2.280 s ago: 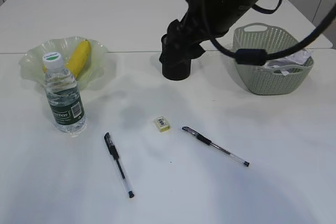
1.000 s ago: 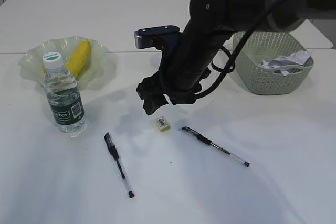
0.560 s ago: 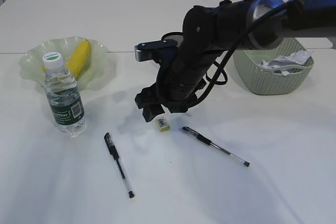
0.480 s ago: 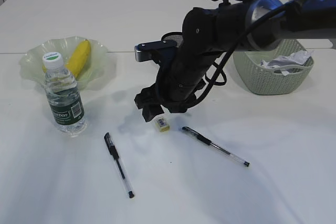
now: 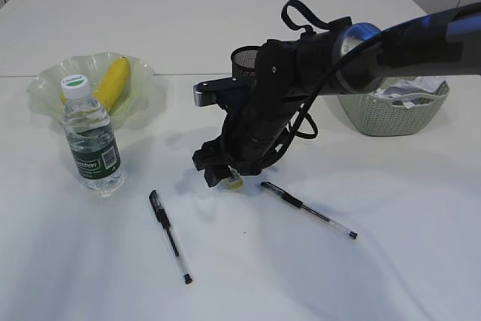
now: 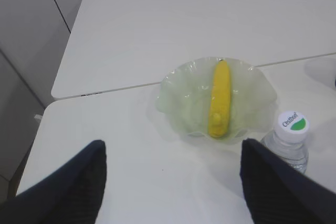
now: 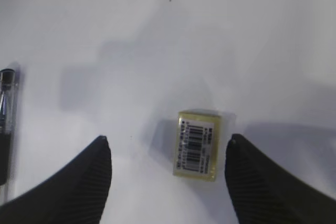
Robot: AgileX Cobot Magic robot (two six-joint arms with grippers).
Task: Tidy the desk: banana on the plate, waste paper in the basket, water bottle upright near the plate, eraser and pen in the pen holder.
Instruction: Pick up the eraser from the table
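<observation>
The small yellow eraser (image 7: 196, 142) with a barcode label lies flat on the table. My right gripper (image 7: 168, 139) is open and low over it, and the eraser sits nearer the right finger without touching it. In the exterior view the right gripper (image 5: 220, 173) partly covers the eraser (image 5: 235, 181). Two pens (image 5: 169, 234) (image 5: 308, 210) lie on the table. The banana (image 5: 113, 83) rests in the plate (image 5: 45, 88), with the upright water bottle (image 5: 92, 137) beside it. Waste paper (image 5: 409, 88) is in the basket (image 5: 383, 114). My left gripper (image 6: 173, 142) hangs open above bare table.
The black mesh pen holder (image 5: 244, 58) stands behind my right arm and is mostly hidden by it. A pen's dark end (image 7: 5, 129) shows at the left edge of the right wrist view. The table's left edge (image 6: 37, 129) is close to my left gripper.
My right arm has swung from the pen holder forward and down to the eraser. Its open jaws now straddle it. Nothing on the table has moved.
</observation>
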